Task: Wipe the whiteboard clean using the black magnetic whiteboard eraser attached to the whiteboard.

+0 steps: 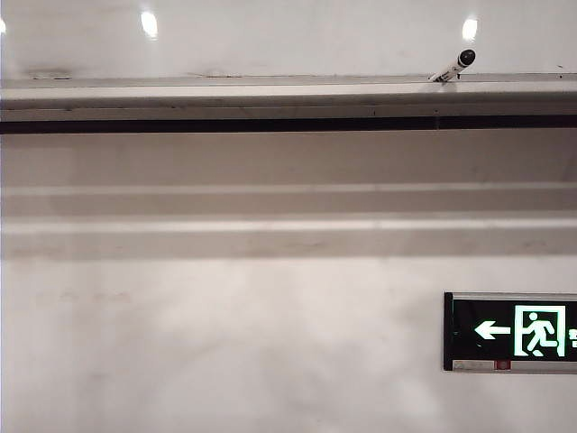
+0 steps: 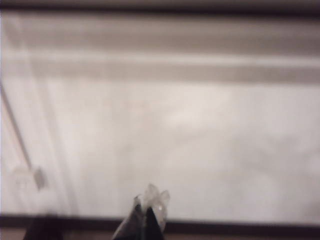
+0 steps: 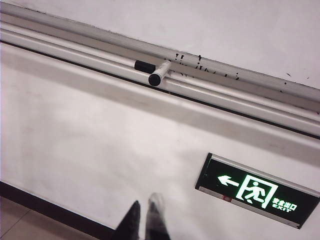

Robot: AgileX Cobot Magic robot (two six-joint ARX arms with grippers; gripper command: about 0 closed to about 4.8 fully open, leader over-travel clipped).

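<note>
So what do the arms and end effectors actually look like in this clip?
Little of them shows. In the left wrist view, the left end effector is a pair of narrow dark fingers with pale, translucent-looking tips, blurred. In the right wrist view, the right end effector has one black finger and one with a pale grey tip. No arm links, cables or markings are visible, and the exterior view shows neither arm.

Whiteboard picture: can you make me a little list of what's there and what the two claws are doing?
whiteboard: glossy, mirrors ceiling lights, faint smears
ledge: long, grey, under the board
marker: lies on the ledge, black cap
eraser: not seen in any view
exit sign: green, on the wall below
left claw: shut, empty, facing the wall
right claw: shut, empty, facing the wall
</note>
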